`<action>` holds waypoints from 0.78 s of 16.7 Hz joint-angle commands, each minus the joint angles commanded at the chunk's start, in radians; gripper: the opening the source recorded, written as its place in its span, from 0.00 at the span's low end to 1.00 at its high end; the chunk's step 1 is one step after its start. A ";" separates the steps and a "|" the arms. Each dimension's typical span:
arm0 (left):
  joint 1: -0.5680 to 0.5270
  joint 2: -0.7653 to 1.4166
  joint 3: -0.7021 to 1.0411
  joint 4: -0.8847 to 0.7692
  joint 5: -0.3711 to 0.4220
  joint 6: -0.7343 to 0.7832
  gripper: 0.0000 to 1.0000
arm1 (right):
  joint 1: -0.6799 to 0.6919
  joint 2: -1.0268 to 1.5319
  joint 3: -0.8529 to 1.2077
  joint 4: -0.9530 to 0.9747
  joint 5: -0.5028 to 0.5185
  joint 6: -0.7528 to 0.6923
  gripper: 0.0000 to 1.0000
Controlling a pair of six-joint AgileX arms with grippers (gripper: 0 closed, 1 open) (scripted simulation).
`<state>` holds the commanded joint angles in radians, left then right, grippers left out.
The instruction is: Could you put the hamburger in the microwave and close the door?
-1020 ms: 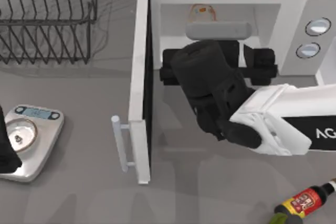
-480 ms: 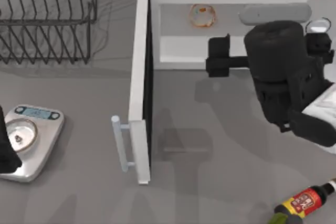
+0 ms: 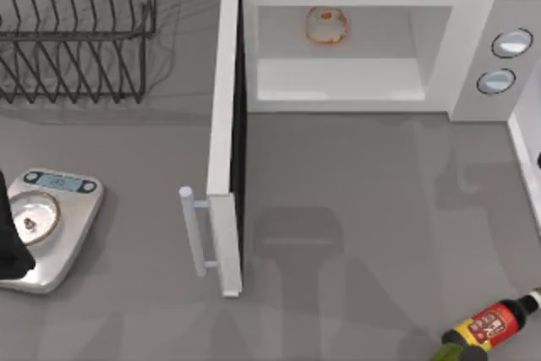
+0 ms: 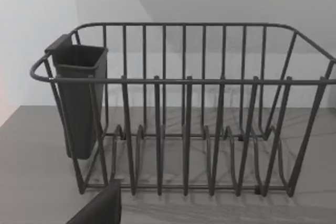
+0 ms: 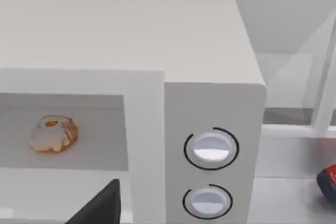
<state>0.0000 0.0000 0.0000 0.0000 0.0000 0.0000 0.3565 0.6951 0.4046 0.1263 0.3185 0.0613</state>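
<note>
Sitting well inside the microwave (image 3: pixel 470 31), toward the back of the pale cavity and nearer its door side, the hamburger (image 3: pixel 326 24) is seen resting flat on the cavity floor, touched by nothing; the placing step is judged done. The door (image 3: pixel 225 124) is left swung fully open, standing out from the left of the microwave front with its dark inner face turned toward the opening and its bar handle (image 3: pixel 193 231) on the outer side, toward the kitchen scale (image 3: pixel 61 207). Closing the door is judged to be what remains. The door is expected to be stiff, light and hinged, so a push on its outer face near the free handle end should be enough; no grasp is judged needed, though the bar could be pinched if a pull were wanted. The hamburger is judged soft, light and easily squashed, and is best left alone. The left arm (image 3: pixel 8 238) is parked at the table's left edge beside the scale, its wrist view facing the wire dish rack (image 4: pixel 184 108); a dark sliver of the left gripper (image 4: pixel 100 207) is shown and its state cannot be told. A similar sliver of the right gripper (image 5: pixel 100 203) is seen facing the microwave's two knobs (image 5: pixel 211 149); its state cannot be told either. A red-labelled bottle (image 3: pixel 490 325) lies at the near right.
</note>
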 joint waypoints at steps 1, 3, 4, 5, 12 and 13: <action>0.000 0.000 0.000 0.000 0.000 0.000 1.00 | -0.048 -0.110 -0.057 -0.016 -0.047 -0.016 1.00; 0.000 0.000 0.000 0.000 0.000 0.000 1.00 | -0.141 -0.309 -0.165 -0.047 -0.134 -0.041 1.00; 0.000 0.000 0.000 0.000 0.000 0.000 1.00 | -0.184 -0.393 -0.213 -0.062 -0.172 -0.050 1.00; 0.000 0.000 0.000 0.000 0.000 0.000 1.00 | -0.223 -0.468 -0.258 -0.076 -0.207 -0.056 1.00; 0.000 0.000 0.000 0.000 0.000 0.000 1.00 | -0.357 -0.695 -0.405 -0.126 -0.319 -0.061 1.00; 0.000 0.000 0.000 0.000 0.000 0.000 1.00 | -0.357 -0.695 -0.405 -0.126 -0.319 -0.061 1.00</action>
<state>0.0000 0.0000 0.0000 0.0000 0.0000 0.0000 0.0000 0.0001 0.0000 0.0001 0.0000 0.0000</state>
